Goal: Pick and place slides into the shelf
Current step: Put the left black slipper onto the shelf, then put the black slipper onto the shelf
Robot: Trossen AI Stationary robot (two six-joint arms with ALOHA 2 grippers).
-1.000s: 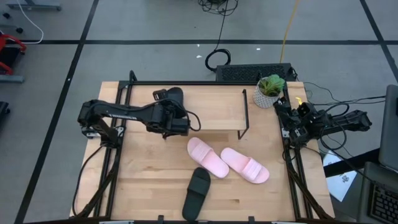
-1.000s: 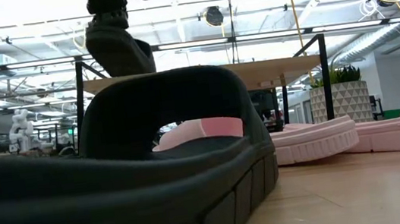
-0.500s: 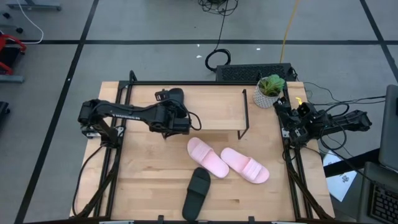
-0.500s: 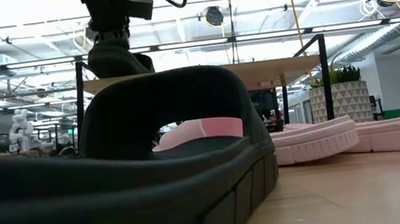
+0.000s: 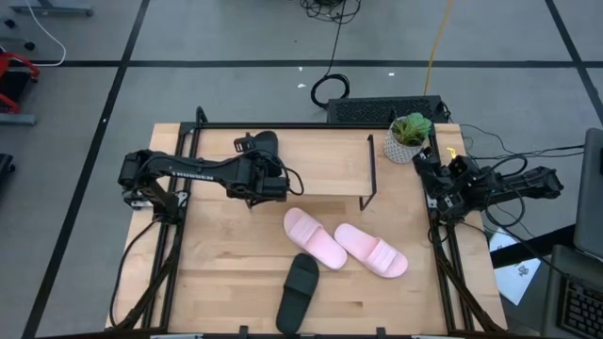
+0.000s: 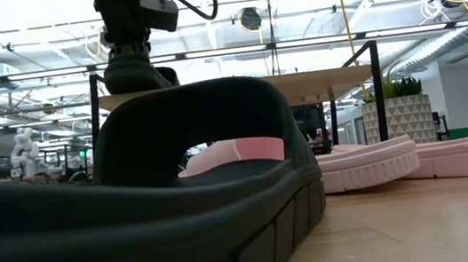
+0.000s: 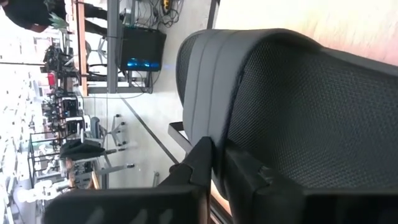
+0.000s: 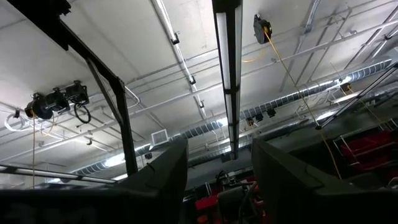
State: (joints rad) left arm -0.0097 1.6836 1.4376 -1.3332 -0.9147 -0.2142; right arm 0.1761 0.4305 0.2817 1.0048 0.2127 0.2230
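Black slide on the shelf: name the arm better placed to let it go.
Left. The left gripper is pinching the black slide over the shelf; the right gripper is parked at the table's edge, holding nothing.

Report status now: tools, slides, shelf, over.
Left tool shut on black slide over the shelf. Right tool parked, open. Three slides on table.

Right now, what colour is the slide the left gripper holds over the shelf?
Matte black slide, clearest in the left wrist view.
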